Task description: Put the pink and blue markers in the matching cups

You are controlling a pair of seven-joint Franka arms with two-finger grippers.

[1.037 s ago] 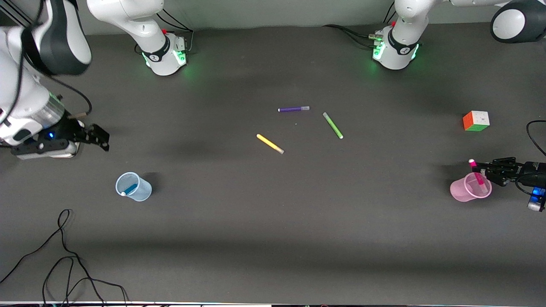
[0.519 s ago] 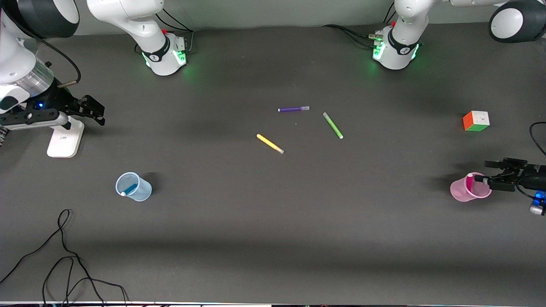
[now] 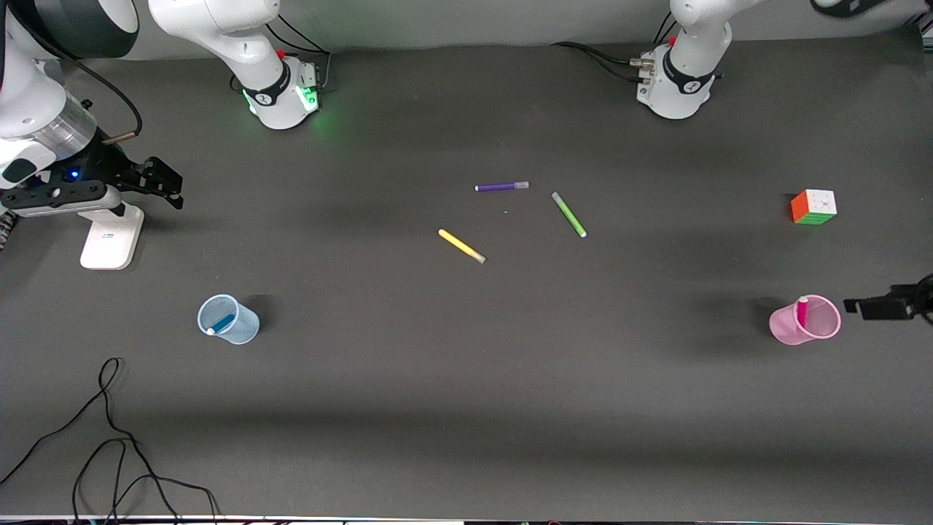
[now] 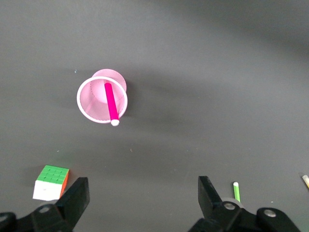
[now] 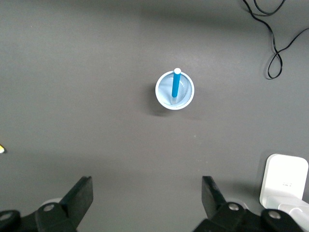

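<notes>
On the bench [image 3: 466, 408]: two cups, blue cup [image 3: 228, 319] holding blue marker [image 3: 221, 324], pink cup [image 3: 804, 321] holding pink marker [image 3: 802, 312]; three loose pens. Left hand [image 4: 142, 200] and right hand [image 5: 147, 198] both up in the air, fingers wide, empty.

3 loose pens [image 3: 501, 187], puzzle cube [image 3: 813, 207], white block [image 3: 111, 237]

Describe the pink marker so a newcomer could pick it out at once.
Go to the left arm's end of the table, where a pink cup stands nearer the front camera than the colour cube. The pink marker leans inside it, unlike the three loose pens at mid-table.
</notes>
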